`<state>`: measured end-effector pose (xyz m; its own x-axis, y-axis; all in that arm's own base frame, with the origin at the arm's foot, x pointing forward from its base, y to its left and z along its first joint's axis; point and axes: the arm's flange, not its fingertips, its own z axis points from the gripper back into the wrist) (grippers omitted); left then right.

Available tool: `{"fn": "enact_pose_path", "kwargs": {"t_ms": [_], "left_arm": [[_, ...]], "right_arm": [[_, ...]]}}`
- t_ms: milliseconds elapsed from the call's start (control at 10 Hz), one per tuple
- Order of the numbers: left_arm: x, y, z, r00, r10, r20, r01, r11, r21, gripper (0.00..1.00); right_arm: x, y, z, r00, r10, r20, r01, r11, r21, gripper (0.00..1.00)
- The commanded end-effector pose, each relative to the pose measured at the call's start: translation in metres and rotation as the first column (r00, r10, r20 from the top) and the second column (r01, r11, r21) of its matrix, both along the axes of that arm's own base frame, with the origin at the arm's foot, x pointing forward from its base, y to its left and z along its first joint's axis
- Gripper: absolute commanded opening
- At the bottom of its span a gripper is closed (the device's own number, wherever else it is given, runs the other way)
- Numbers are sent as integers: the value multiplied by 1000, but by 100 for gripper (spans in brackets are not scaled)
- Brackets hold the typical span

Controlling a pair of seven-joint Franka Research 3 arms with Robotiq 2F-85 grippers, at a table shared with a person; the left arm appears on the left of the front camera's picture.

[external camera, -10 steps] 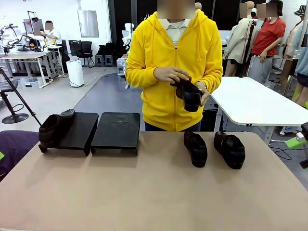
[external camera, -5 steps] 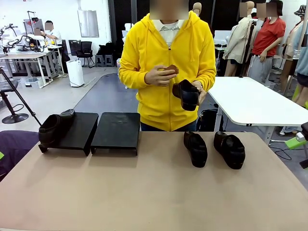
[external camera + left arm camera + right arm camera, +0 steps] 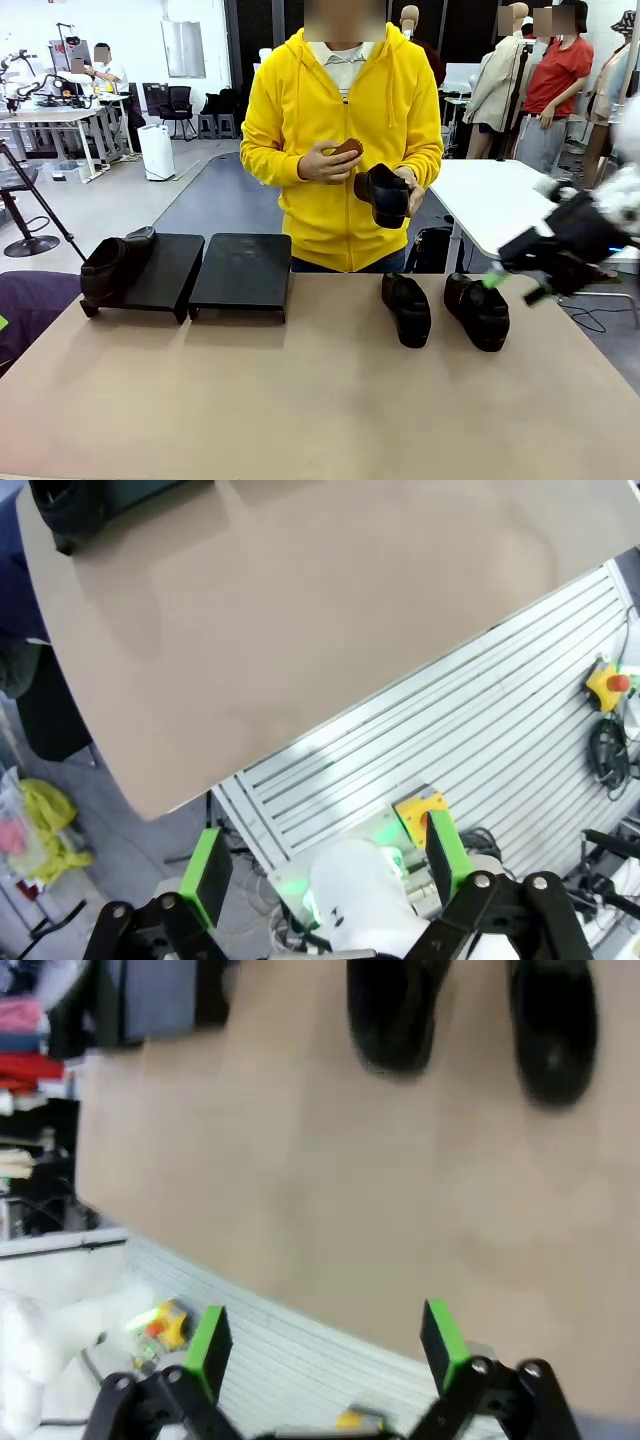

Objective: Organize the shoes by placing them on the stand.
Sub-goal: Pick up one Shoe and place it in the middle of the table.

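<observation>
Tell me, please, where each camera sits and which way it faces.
Front view: fixed at the robot's side, facing across the table at the person; right gripper shows, open.
Left wrist view: on the left wrist, facing down over the table's edge; left gripper open.
Right wrist view: on the right wrist, facing down at two loafers; its fingers open.
Shared: front and right wrist views show those loafers.
</observation>
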<state>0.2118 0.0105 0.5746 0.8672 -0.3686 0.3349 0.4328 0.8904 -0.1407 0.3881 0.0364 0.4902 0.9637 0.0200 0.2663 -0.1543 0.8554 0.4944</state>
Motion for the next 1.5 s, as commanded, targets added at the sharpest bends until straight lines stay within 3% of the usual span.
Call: {"fn": "enact_pose_path", "kwargs": {"t_ms": [0,200,500,700,800,900,1000,1200,1400], "left_arm": [[0,3,2,1000,8,-4,-8,1000,6,100],[0,3,2,1000,8,-4,-8,1000,6,100],[0,3,2,1000,8,-4,-8,1000,6,100],[0,3,2,1000,8,-4,-8,1000,6,100],[0,3,2,1000,8,-4,-8,1000,6,100],[0,3,2,1000,8,-4,-8,1000,6,100],[0,3,2,1000,8,-4,-8,1000,6,100],[0,3,2,1000,8,-4,-8,1000,6,100],[0,3,2,1000,8,-4,-8,1000,6,100]], "right_arm": [[41,-11,-7,1000,-24,6,24,1000,13,100],[9,-45,14,999,-46,24,46,999,-7,100],[-66,-106,44,999,-6,-48,10,998,68,100],[-56,-97,35,999,-18,34,15,996,83,100],[-43,-87,33,999,22,25,-24,997,78,100],[-42,-92,42,998,64,-12,-63,995,79,100],[-59,-110,62,995,86,-56,-82,995,61,100],[-117,-160,104,978,105,-180,-101,994,30,100],[-177,-203,125,958,59,-281,-53,998,29,100]]}}
